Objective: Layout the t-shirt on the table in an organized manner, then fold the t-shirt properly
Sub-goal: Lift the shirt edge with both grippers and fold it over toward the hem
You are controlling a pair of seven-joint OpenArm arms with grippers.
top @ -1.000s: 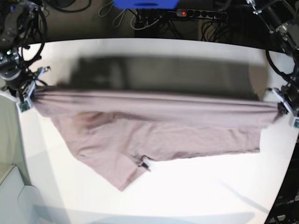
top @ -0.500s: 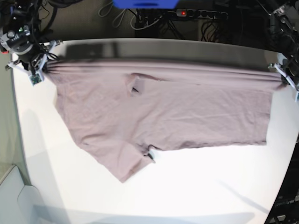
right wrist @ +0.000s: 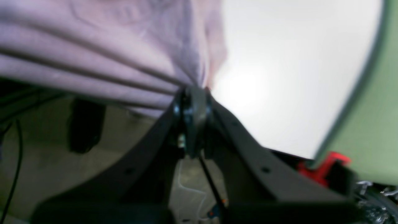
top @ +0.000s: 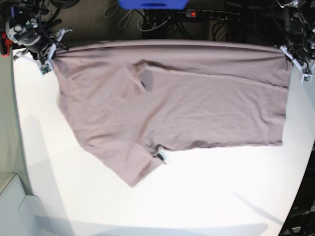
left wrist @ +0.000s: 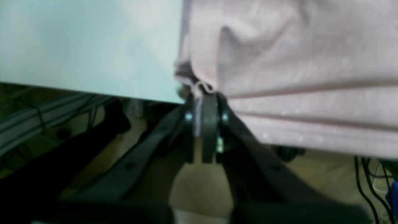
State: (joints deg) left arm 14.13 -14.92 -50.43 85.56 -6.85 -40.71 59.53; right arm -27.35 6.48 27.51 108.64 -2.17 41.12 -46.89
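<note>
table (top: 206,196) first, since it is the biggest thing here: white, matte, wide, with bare surface all along the near side and down both flanks. on it lies the t-shirt (top: 177,103), dusty pink, spread across the far half, its long axis running side to side along the far edge. the far hem line looks stretched almost straight between my two pincers and seems to sit right at the table's far edge; in both wrist views the cloth beyond my grip hangs past the edge over the floor. the near part is less tidy: one flap slants down toward the near left of the base view and ends in a point, and a small fold with a dark patch sits near the upper middle.

my right gripper (top: 48,56) is clenched on the far corner at the base view's left, cloth bunching into pleats where the jaws meet, as seen in the right wrist view (right wrist: 194,102). my left gripper (top: 298,59) is clenched on the opposite far corner, with a pinch of fabric showing above the closed jaws (left wrist: 203,102).

so the shirt lies toward the near side from both pincers, each equally close to its own corner. i judge the next move is to release both corners, leaving the edge spread.
</note>
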